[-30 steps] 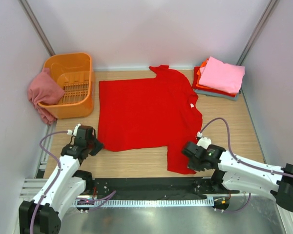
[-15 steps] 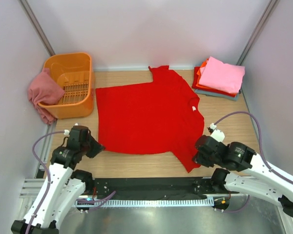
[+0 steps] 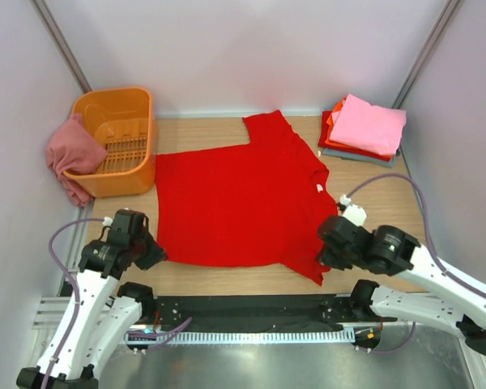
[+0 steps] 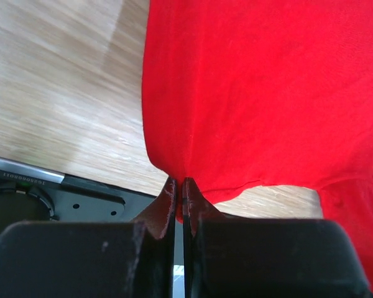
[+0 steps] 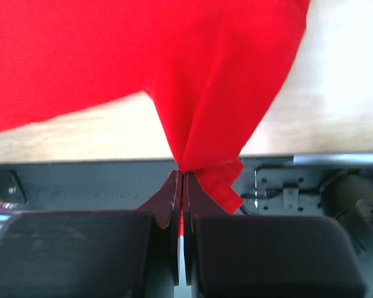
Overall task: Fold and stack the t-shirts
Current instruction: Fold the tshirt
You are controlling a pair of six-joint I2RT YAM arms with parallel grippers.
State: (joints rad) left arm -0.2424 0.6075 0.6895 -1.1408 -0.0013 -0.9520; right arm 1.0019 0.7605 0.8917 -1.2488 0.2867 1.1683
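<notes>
Left wrist view showed the left arm's fingers (image 4: 165,208) pressed together on a near corner of the red t-shirt (image 4: 248,87), the cloth bunching to a point where it entered the grip. On the right wrist view the right arm's fingers (image 5: 168,202) were likewise clamped on a gathered fold of the same shirt, apparently its near sleeve, with a small tail hanging short of the worktop's front edge. Both pinches were raised above the worktop near its front edge, well apart from each other, probably so the cloth between them could be drawn taut and laid flat before any fold was made. Beyond them the shirt lay spread across the middle of the worktop (image 3: 389,190), collar toward the right and the other sleeve pointing to the far wall. Farther back, a folded stack (image 3: 364,126) with a light pink shirt on top waited at the far right, seemingly the destination. At the far left a dusty-rose shirt (image 3: 71,154) hung over the side of the orange basket (image 3: 117,101), not yet folded.
</notes>
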